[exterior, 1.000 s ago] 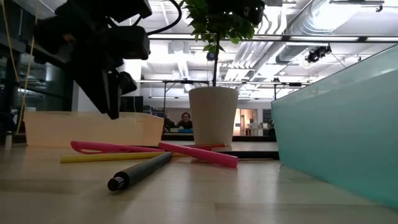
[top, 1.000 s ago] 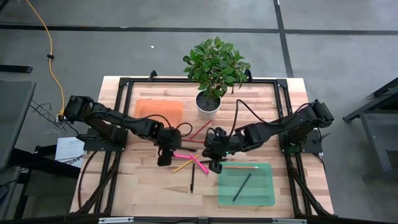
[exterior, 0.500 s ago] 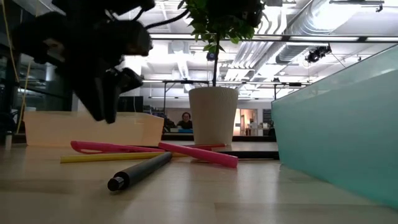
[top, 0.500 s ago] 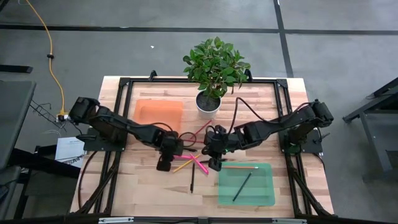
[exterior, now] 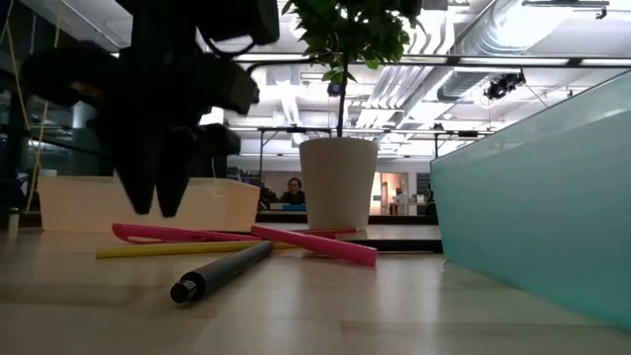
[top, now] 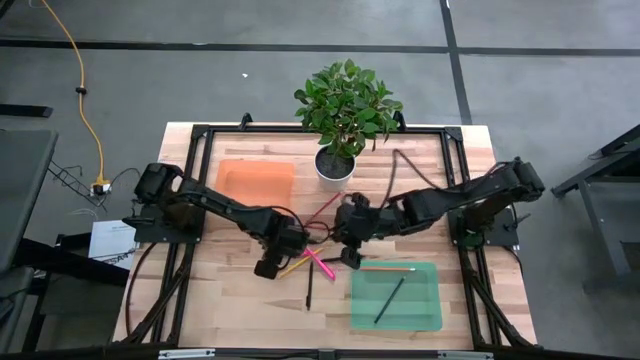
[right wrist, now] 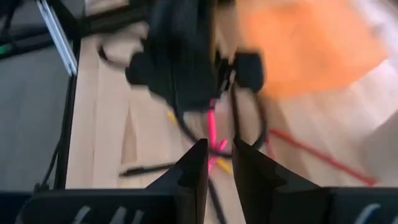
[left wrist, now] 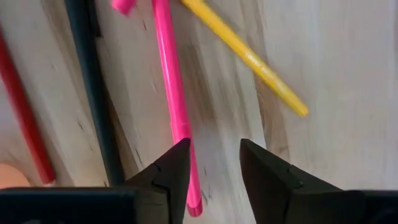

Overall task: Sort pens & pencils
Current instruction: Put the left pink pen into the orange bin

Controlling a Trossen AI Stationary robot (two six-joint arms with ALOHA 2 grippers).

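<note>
The left gripper (left wrist: 211,177) hangs low over the cluster of sticks at the middle of the table (top: 220,290), fingers parted by a narrow gap and holding nothing. Over the last second it has shifted only slightly towards the near side, staying at the left part of the cluster, and dropped closer to the wood; it looks like the final line-up for a pick rather than a grasp, and nothing has been lifted yet.

Nearest to it, a pink pen (left wrist: 174,93) lies with its end just beside one fingertip (left wrist: 177,163), a touch off the gap between the fingers, so a small sideways shift seems needed before closing. Just beyond that fingertip runs a dark pen (left wrist: 93,99), and past it a red pencil (left wrist: 25,118). On the other side a yellow pencil (left wrist: 249,56) angles away from the gripper.

Farther off, the right gripper (top: 349,256) hovers on the opposite side of the cluster, fingers nearly together and empty. Beyond it the green tray (top: 432,300) holds pencils, while the orange tray (top: 255,180), behind the left gripper, shows nothing inside.
</note>
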